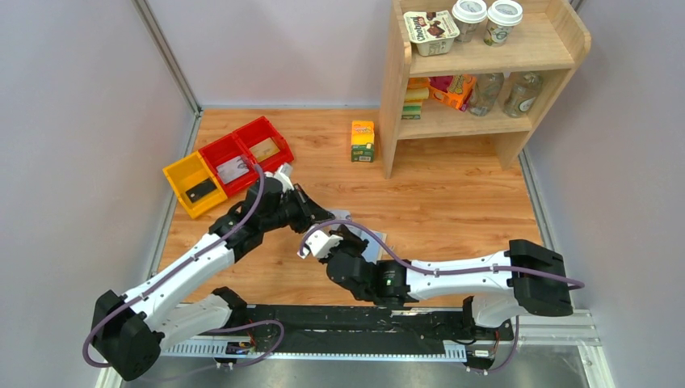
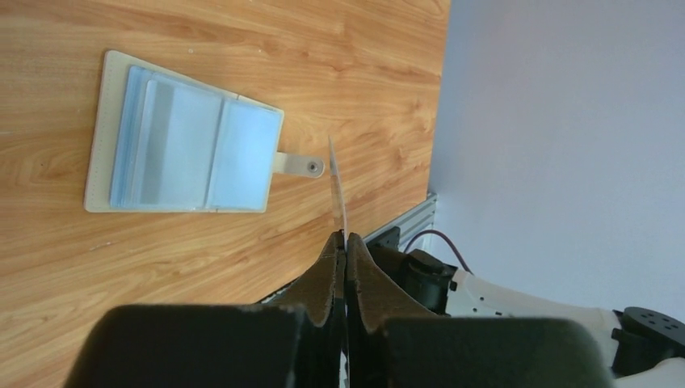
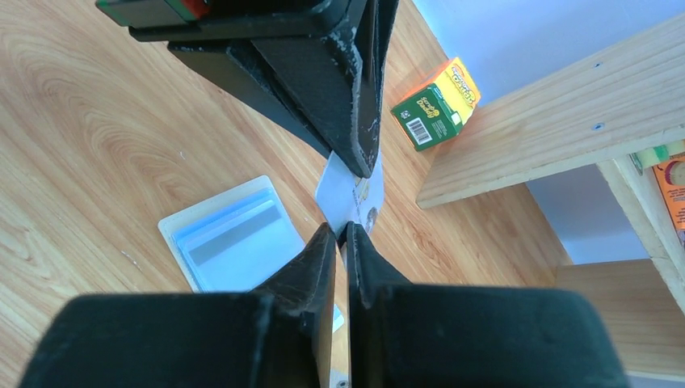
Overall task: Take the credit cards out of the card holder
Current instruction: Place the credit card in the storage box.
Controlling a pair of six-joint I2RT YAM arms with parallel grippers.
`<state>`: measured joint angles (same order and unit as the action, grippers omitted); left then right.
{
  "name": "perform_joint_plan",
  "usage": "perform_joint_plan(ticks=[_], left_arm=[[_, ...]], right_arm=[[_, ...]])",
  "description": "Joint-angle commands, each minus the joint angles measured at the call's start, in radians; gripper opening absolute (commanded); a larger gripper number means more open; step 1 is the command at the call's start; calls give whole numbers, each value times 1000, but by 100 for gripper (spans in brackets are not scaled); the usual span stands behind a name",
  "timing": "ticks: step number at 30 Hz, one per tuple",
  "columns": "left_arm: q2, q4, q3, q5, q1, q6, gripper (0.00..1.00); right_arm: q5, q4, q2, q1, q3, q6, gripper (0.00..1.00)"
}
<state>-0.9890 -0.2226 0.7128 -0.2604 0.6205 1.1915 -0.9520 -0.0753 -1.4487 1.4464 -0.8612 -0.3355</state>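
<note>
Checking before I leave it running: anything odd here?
One card is held off the table beside the open holder, pinched by left gripper and seemingly right gripper at once. Likely a handover; nothing else stands out.

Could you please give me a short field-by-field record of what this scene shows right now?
card holder: spread open on the table, blue inside up, a striped card in one sleeve
credit card: off the table, clamped between both pincers
left pincer: shut on the credit card
right pincer: shut on its opposite edge
bins: yellow bin and red bins, far left of table
</note>
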Motion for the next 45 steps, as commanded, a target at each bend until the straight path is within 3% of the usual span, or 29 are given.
perform_joint_plan(ticks=[1,2,4,9,12,18,23,27,35,45], left_arm=[[32,-4,-13,55,-2,-113,0],[35,-11,-15,61,-4,-153,0],[55,-26,-18,79,-19,-219,0],[95,-31,-35,69,-120,-414,0],[116,-34,-49,14,-255,-502,0],[104,-92,-7,-121,-580,-612,0],[43,-104,48,-166,-850,-638,0],[-86,-80,100,-157,-964,-641,0],[-422,-52,304,-135,-986,-693,0],[-701,75,415,-195,-986,-670,4]], right_arm=[[28,-26,20,3,-35,82,27],[48,-14,27,-1,-35,104,46],[78,21,37,-14,-38,145,68],[162,152,99,-84,-29,298,89],[257,209,172,-156,1,424,99],[505,174,330,-351,146,627,100],[619,111,412,-457,243,658,100],[660,111,424,-500,258,658,100],[731,134,441,-535,257,658,100],[795,190,360,-566,180,665,100]])
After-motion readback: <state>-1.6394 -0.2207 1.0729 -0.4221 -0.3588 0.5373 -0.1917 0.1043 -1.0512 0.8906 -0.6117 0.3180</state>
